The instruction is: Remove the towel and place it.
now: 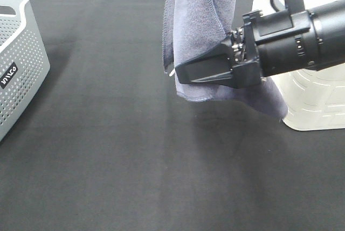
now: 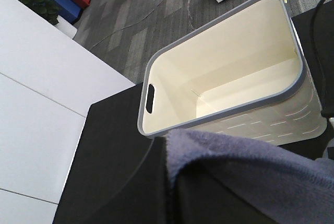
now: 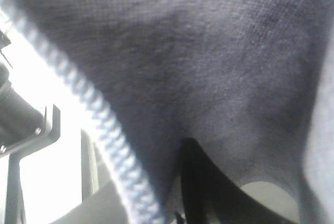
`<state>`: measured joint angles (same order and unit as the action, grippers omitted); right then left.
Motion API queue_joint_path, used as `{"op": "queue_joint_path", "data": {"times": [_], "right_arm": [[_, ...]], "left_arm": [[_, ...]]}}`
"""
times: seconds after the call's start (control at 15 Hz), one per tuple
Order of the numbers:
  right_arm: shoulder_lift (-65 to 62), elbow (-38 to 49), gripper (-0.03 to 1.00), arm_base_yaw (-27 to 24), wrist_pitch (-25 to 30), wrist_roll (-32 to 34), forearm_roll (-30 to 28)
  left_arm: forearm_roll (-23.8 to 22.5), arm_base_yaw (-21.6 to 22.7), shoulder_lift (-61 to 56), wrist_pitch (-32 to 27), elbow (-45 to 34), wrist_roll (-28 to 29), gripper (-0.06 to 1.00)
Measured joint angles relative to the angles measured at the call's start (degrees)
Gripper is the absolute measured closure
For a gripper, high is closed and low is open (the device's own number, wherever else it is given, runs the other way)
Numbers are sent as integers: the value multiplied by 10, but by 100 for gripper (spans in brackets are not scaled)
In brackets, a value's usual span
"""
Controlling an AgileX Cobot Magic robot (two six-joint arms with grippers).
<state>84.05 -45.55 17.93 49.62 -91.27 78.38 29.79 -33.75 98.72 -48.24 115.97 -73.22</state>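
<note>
The towel [image 1: 197,21] - slate-lavender terry with a stitched hem - hangs in folds from above the top edge of the exterior view, its lower end loose in the air over the black tabletop [image 1: 135,161]. A small white tag [image 1: 171,72] shows at its edge just beside the fingertips of the right gripper [image 1: 182,76]; no writing on it is legible.

The only lettering near enough to notice is white print on a small black label [image 1: 9,75], on the grey perforated basket [image 1: 21,58] well beyond the fingertips. It is too small to read with confidence.

The right gripper lies against the cloth with its black fingers drawn near together. Whether fabric is pinched between them is impossible to say from these pictures. The right wrist view is filled with towel [image 3: 209,67], pressed close to the lens. The right arm [image 1: 307,37] reaches in nearly level, well above the table, with the cloth draped above and below its fingers.

Behind its wrist stands a pale bin [image 1: 315,107] with slotted sides. In the left wrist view the same bin [image 2: 235,51] shows a grey rim, with towel [image 2: 250,166] bunched close to the camera. The left gripper itself is unseen - its jaws are closed, and what they hold does not show.
</note>
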Motion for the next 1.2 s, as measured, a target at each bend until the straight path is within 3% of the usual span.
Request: {"op": "queue_joint_path", "data": {"times": [0.2, 0.6, 0.8, 1.0, 1.2], "right_arm": [[-19, 0, 77, 0, 0, 30, -32], [-68, 0, 96, 0, 1, 55, -57], [-78, 0, 96, 0, 2, 99, -76], [-81, -1, 96, 0, 52, 142, -151], [-91, -42, 96, 0, 116, 179, -184]], "left_arm": [[-2, 0, 0, 0, 0, 7, 94], [-3, 0, 0, -3, 0, 11, 94], [-35, 0, 0, -17, 0, 48, 94], [-105, 0, 1, -76, 0, 87, 94], [-108, 0, 2, -121, 0, 88, 94]]}}
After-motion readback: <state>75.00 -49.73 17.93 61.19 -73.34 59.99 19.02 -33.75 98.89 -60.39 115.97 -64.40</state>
